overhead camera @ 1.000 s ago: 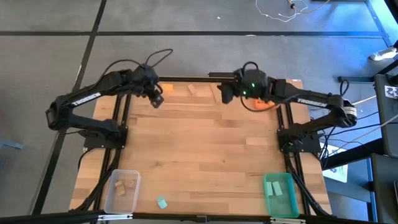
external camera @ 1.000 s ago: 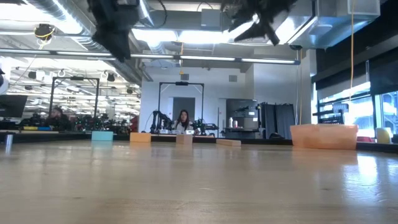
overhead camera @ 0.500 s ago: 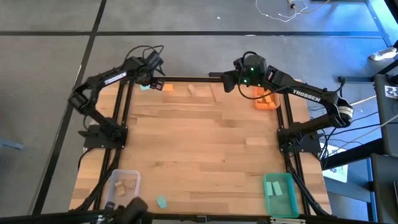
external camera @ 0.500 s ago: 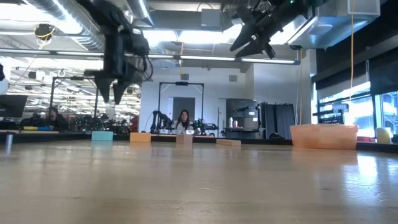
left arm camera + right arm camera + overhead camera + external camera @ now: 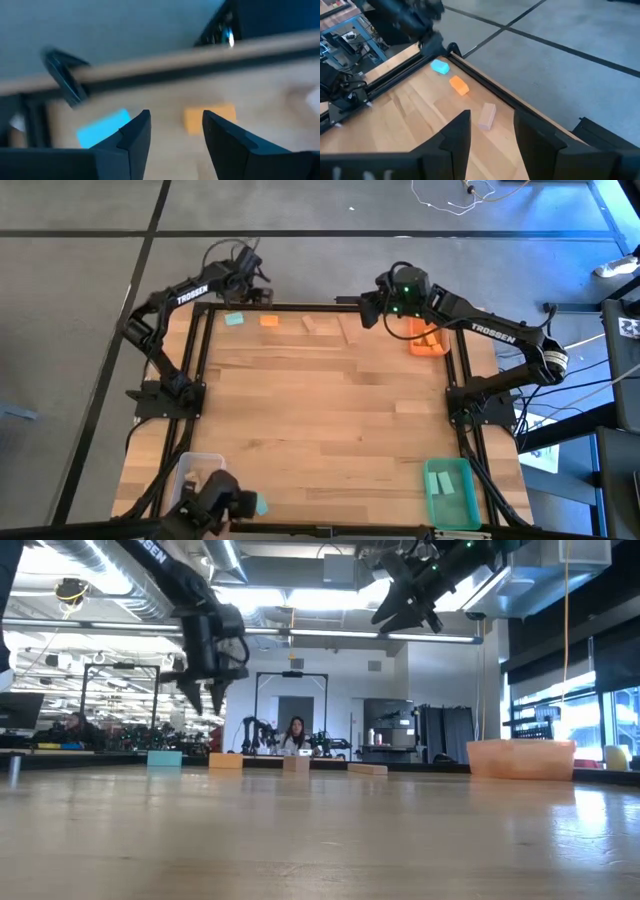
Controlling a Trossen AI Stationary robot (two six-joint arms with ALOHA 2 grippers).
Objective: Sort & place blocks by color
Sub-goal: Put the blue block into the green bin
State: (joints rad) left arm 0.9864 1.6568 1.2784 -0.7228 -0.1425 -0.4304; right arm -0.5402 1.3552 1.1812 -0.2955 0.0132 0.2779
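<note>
My left jaws [image 5: 172, 137] are spread and hold nothing; they hang above the far left corner of the counter [image 5: 320, 420]. Under them lie a teal block [image 5: 234, 320] and an orange block [image 5: 269, 322], just beside each other. My right jaws [image 5: 487, 132] are spread and empty too, high over the far edge, near a wood block [image 5: 487, 115]. The orange bin [image 5: 428, 340] stands behind them.

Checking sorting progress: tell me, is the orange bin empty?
No: the orange bin is half hidden under the right arm, but blocks show in it.
</note>
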